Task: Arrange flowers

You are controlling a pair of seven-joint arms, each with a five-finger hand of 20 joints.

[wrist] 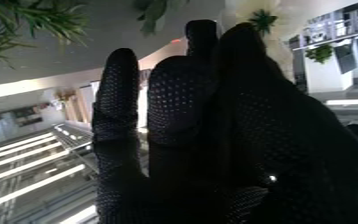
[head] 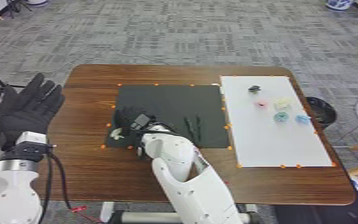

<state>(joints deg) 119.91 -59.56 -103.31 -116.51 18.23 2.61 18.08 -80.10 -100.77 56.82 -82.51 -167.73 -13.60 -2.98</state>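
Right hand (head: 130, 117) at eight o'clock on the mat (head: 165, 98), can't tell if gripping, beside white flower (head: 116, 133), likely delicate, best stem-held.

The table (head: 78, 170) is brown, the floor (head: 180, 35) patterned grey.

No writing can be read on anything in either view.

Left of the brown table (head: 78, 172), a glossy white left arm (head: 14, 183) with a silver collar (head: 15, 166), 2 black cables (head: 63, 172) and a black-gloved left hand (head: 26, 115). Over the table, a rounded white right arm (head: 186, 182) with small dark screw marks; its right hand (head: 140, 121) wears black, dotted mesh fabric.
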